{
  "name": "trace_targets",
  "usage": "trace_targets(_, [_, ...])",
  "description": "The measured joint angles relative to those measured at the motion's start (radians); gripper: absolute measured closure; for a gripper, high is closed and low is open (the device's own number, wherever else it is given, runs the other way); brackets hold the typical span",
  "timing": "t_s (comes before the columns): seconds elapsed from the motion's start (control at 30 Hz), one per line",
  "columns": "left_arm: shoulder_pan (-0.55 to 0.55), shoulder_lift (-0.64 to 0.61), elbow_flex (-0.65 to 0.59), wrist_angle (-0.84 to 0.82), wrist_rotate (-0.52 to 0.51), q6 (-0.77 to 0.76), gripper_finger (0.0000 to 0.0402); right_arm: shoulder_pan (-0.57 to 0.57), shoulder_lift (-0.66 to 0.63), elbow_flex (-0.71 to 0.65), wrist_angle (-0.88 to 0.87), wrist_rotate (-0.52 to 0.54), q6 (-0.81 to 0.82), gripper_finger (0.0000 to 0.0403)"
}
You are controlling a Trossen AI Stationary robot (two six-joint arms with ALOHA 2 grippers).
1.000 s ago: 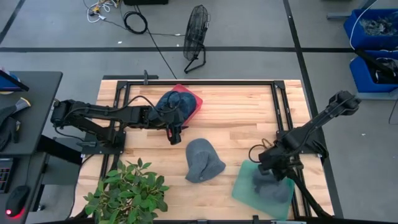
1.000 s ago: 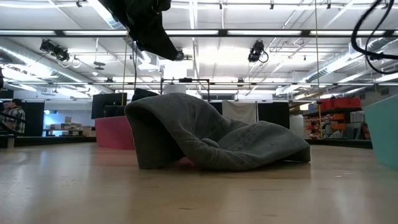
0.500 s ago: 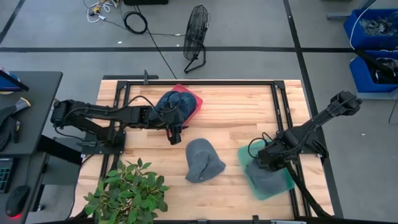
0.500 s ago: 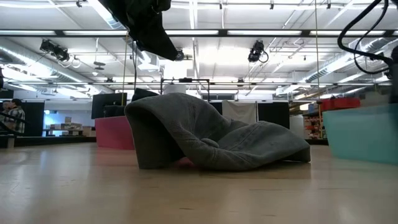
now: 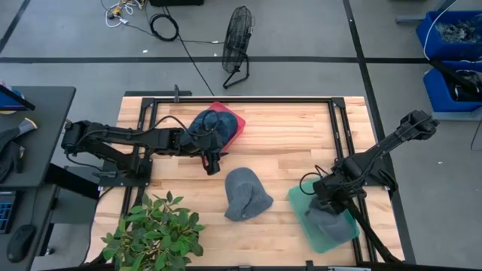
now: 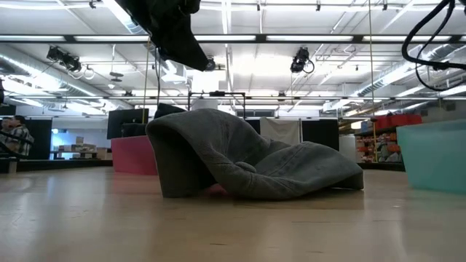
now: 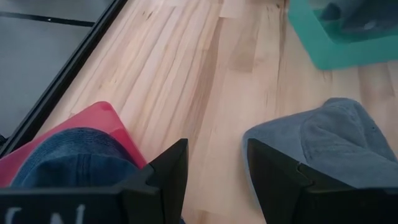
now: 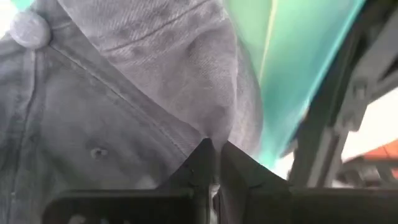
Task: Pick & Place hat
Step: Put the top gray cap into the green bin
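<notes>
Meanwhile, low in the high view's right half, the right gripper (image 5: 329,197) sat over the shallow teal plastic tray (image 5: 300,202), its fingers (image 8: 200,163) pinched almost together on the fabric of the pale grey cloth cap (image 5: 325,223) lying inside that tray. At centre frame, a darker grey fabric hat (image 5: 245,193) lay crumpled on the light wooden slatted table (image 5: 294,147), apart from both arms. Further up and left, the left gripper (image 5: 212,163) hung with its fingers (image 7: 166,172) spread and holding nothing, just beside a blue denim hat (image 5: 205,124) resting on a red square tray (image 5: 234,123). A green leafy plant (image 5: 157,232) filled the lower left corner.
</notes>
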Motion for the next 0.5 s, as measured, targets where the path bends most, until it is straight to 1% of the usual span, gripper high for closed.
trace_targets(0.13, [0.000,0.000,0.000,0.000,0.000,-0.010,0.0232,0.000,0.000,0.002,0.008,0.148,-0.002,0.0377])
trace_targets(0.23, [0.000,0.000,0.000,0.000,0.000,-0.010,0.0232,0.000,0.000,0.002,0.007,0.179,0.001,0.0377])
trace_targets(0.33, [0.000,0.000,0.000,0.000,0.000,-0.010,0.0232,0.000,0.000,0.002,0.000,0.235,0.002,0.0377])
trace_targets(0.4, [0.000,0.000,0.000,0.000,0.000,-0.010,0.0232,0.000,0.000,0.002,-0.004,0.245,0.002,0.0377])
trace_targets(0.5, [0.000,0.000,0.000,0.000,0.000,-0.009,0.0232,-0.007,0.000,0.002,-0.010,0.196,-0.006,0.0375])
